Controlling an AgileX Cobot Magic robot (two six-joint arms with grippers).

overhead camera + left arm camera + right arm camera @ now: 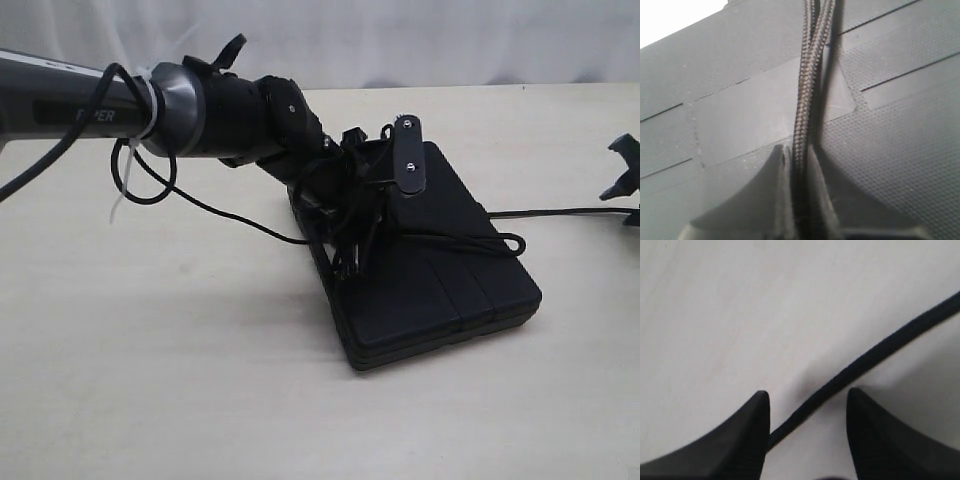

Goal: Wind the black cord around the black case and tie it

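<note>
The black case [440, 290] lies flat in the middle of the table. The black cord [455, 240] crosses its lid, forms a narrow loop [512, 241] near the case's right side, and a strand [560, 212] runs off to the right along the table. My left gripper [408, 185] is over the far part of the lid, shut on the black cord [807, 90], which leaves it as two strands above the grooved lid [740, 110]. At the right edge, my right gripper [618, 170] is open, and the cord [880, 352] lies on the table between its fingers [757, 415].
The smooth arm cable [170, 190] with a white zip tie [122, 190] hangs in loops under the left arm. The pale table [150, 350] ends at a white backdrop behind.
</note>
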